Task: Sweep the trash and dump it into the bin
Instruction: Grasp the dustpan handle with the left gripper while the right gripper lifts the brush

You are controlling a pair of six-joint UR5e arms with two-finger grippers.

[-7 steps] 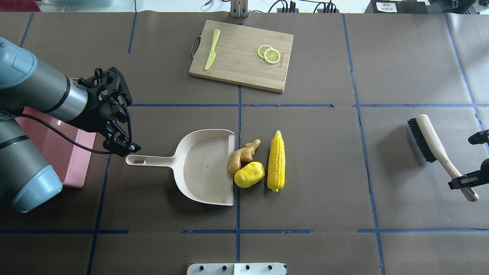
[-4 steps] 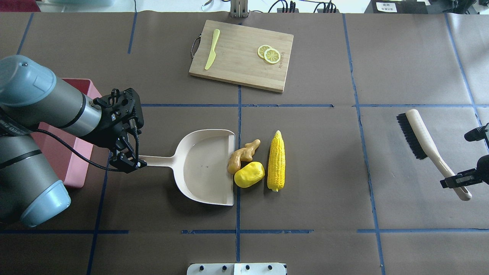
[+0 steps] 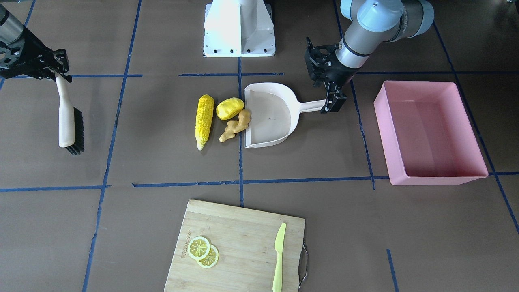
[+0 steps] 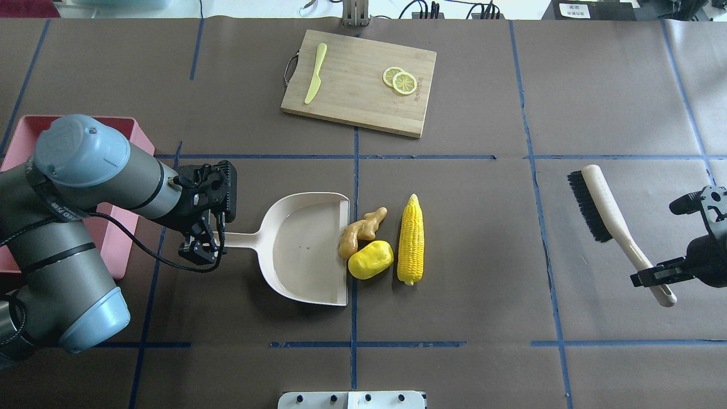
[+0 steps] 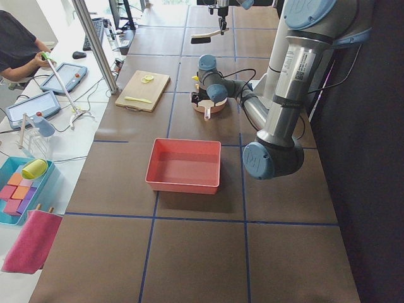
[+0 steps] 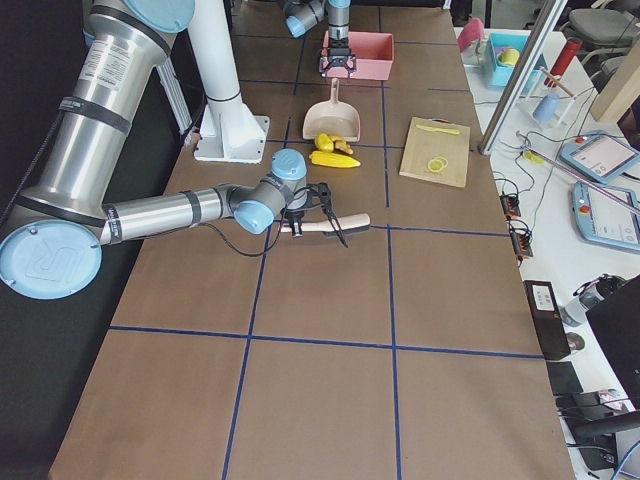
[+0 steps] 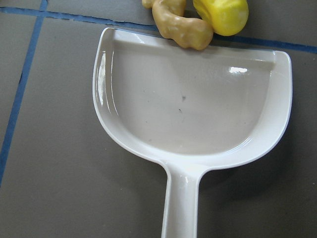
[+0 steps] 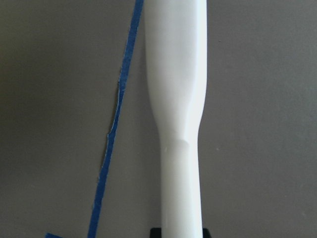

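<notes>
**Both tools at the grippers; trash on the table, outside the bin**

Left gripper (image 4: 201, 248): over the tail of the dustpan (image 4: 306, 250) handle, jaws open and still well above it. The handle's tip is hidden beneath the gripper. The left wrist view shows no fingers, and the handle runs off its bottom edge. The jaws are not pressing on it.

Right gripper (image 4: 653, 278): closed on the handle of the brush (image 4: 602, 204), toward the table's right end. The right wrist view gives only the white handle and a dark sliver of finger at the bottom edge; the bristles are out of frame.

Trash lies mid-table at the dustpan's open lip. The ginger root (image 4: 360, 227) touches the lip, the potato-like lump (image 4: 370, 259) touches the ginger, and the corn cob (image 4: 410, 240) lies just beside the lump on the far side from the pan. The wrist view crops the ginger and lump and misses the corn.

Bin (image 3: 438, 178): near the table's left end, nothing visible inside. In the overhead view the left arm covers most of it.
</notes>
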